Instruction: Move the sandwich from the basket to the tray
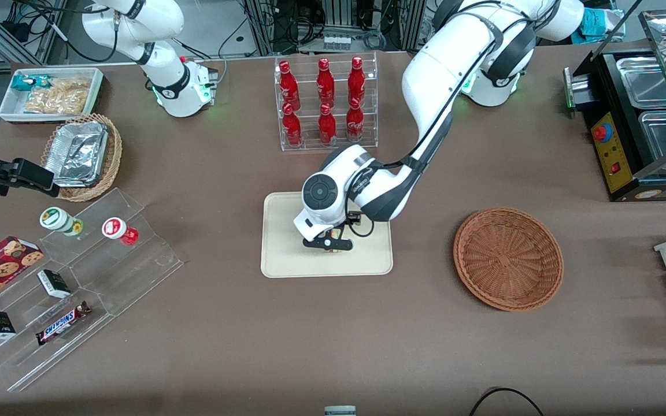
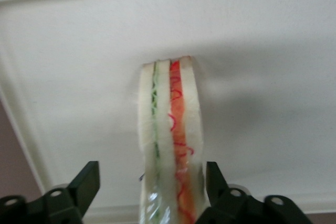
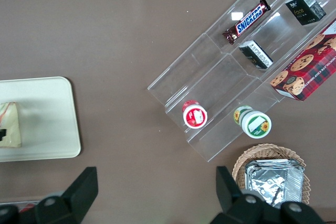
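Note:
The sandwich point(image 2: 170, 129), a white-bread wedge with green and red filling in clear wrap, stands on the cream tray point(image 2: 262, 51). My left gripper point(image 2: 152, 174) is low over the tray point(image 1: 287, 260) in the front view, open, with its fingers on either side of the sandwich. One finger point(image 2: 86, 182) stands well apart from the bread; the other is close against the red-filling side. The sandwich also shows on the tray in the right wrist view point(image 3: 11, 121). The reddish-brown wicker basket point(image 1: 508, 258) is empty, toward the working arm's end of the table.
A clear rack of red bottles point(image 1: 324, 104) stands farther from the front camera than the tray. A clear stepped display point(image 1: 73, 277) with snacks and a lighter basket of foil containers point(image 1: 81, 156) lie toward the parked arm's end. A black warmer point(image 1: 639, 121) stands at the working arm's end.

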You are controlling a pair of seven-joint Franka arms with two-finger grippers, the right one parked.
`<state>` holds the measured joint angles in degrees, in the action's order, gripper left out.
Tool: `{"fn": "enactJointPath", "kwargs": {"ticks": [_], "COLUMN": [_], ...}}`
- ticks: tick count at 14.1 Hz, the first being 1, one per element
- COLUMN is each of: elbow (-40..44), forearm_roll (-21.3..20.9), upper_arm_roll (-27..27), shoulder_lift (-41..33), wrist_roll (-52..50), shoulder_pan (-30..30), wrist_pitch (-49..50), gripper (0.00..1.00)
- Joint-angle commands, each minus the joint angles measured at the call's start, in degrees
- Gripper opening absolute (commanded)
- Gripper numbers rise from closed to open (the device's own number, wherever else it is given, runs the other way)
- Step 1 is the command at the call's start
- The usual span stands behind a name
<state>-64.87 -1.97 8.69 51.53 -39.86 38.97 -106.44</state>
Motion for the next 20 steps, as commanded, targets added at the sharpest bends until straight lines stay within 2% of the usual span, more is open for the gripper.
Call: {"fn": "enactJointPath", "kwargs": {"ticks": [1, 4, 12, 16, 20], "elbow": [-0.9, -1.8, -25.1, -25.4, -23.2], "forearm_roll": [-0.1, -0.3, 0.2, 0.2, 0.1], "upper_arm_roll": [-0.1, -0.1, -0.2, -0.2, -0.4], "shoulder_lift": [-8.3, -15.0, -39.7, -44.6, -45.8], "wrist_roll": [1.1, 2.6, 23.9, 30.0, 30.5], "shoulder_pan": [-4.1, -9.3, -29.2, -36.0, -38.3], "wrist_pitch": [7.4, 15.6, 17.5, 21.0, 21.2], "gripper": [1.0, 0.99, 1.0, 1.0, 1.0]}}
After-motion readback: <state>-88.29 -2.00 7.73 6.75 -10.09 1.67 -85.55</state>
